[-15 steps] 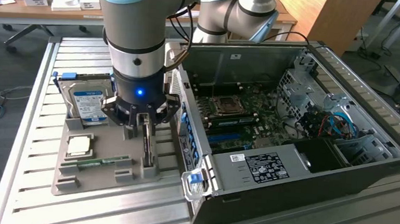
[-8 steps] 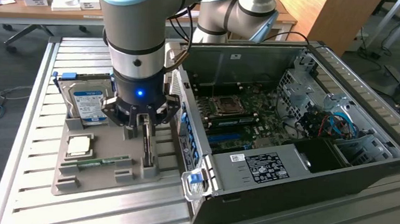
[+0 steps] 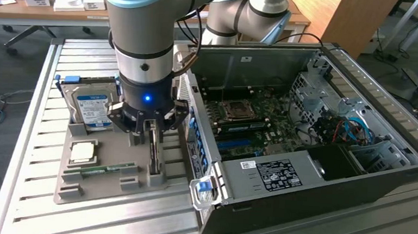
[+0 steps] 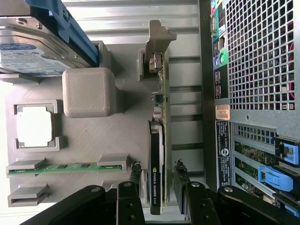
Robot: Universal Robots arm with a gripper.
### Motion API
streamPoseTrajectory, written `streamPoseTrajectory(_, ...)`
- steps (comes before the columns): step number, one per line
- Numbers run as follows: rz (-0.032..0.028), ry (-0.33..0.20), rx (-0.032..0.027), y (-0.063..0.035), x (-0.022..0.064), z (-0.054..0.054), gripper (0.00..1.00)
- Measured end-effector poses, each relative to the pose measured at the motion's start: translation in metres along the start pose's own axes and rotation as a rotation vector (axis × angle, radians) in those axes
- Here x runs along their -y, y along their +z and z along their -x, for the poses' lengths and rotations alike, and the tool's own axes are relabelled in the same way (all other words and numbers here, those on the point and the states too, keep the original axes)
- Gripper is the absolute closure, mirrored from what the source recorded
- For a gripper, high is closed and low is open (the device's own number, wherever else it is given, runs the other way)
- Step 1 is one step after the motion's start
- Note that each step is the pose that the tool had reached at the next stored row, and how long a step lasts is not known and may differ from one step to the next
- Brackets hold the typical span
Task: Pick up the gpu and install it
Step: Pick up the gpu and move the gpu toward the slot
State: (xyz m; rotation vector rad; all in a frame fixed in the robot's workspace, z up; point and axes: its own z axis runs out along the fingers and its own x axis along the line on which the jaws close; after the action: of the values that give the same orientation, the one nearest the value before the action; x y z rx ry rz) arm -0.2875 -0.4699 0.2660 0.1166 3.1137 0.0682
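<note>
Ribbed metal bench (image 3: 25,155) under everything, with office desks and loose cables on the floor behind. Starting at the exterior view's left, a grey holder tray (image 3: 70,193) sits on the bench. At its far end is the hard drive (image 3: 90,107) with the blue-white label, resting in a blue bracket. Nearer the camera, a square processor chip (image 3: 83,152) lies flat in its pocket, and just in front of it the narrow green memory stick (image 3: 108,168) lies in its slot.

Moving right, here's the gpu (image 3: 154,160), standing on its long edge in the holder's slot on the side nearest the computer. Its black cooler faces the chip and its green board faces the case. The arm (image 3: 146,42) is right over it, pointing straight down, a blue light glowing on the wrist. The fingers (image 4: 180,176) are part open, one on each side of the card. The wrist view shows a sliver of gap on both sides, so nothing is gripped.

Further right, the computer case (image 3: 379,176) lies open on its side just beside the holder. Its motherboard (image 3: 260,117) is exposed, the power supply (image 3: 281,176) sits at the near end, and a blue latch (image 3: 203,186) is at the corner.
</note>
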Motion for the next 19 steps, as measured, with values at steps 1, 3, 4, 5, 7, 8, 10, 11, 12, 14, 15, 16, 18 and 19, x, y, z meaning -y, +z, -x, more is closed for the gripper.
streamPoseTrajectory(1,0.0,0.0,0.0,0.0,0.0,0.0,0.58)
streamPoseTrajectory(3,0.0001,0.0,0.0001,0.0001,0.0,0.0,0.58)
streamPoseTrajectory(4,0.0001,0.0,0.0001,0.0,0.0,0.0,0.58)
streamPoseTrajectory(5,0.0001,0.0,0.0001,0.0001,0.0,0.0001,0.58)
streamPoseTrajectory(7,0.0005,0.0,0.0004,0.0013,0.0,0.0001,0.58)
streamPoseTrajectory(8,0.0003,0.0,0.0003,0.0019,0.0,0.0,0.58)
streamPoseTrajectory(10,0.0002,0.0,0.0001,0.0035,0.0001,0.0,0.58)
streamPoseTrajectory(11,0.0002,0.0,0.0001,0.0044,0.0001,-0.0001,0.58)
streamPoseTrajectory(12,0.0001,0.0,0.0001,0.0052,0.0002,-0.0001,0.58)
streamPoseTrajectory(14,0.0002,0.0,0.0002,0.0069,0.0003,-0.0001,0.58)
streamPoseTrajectory(15,0.0001,0.0,0.0001,0.0076,0.0003,-0.0001,0.58)
streamPoseTrajectory(16,0.0001,0.0,0.0001,0.0082,0.0003,-0.0002,0.58)
streamPoseTrajectory(18,0.0001,0.0,0.0001,0.0094,0.0004,-0.0002,0.58)
streamPoseTrajectory(19,-0.0001,0.0,-0.0001,0.0095,0.0004,-0.0002,0.58)
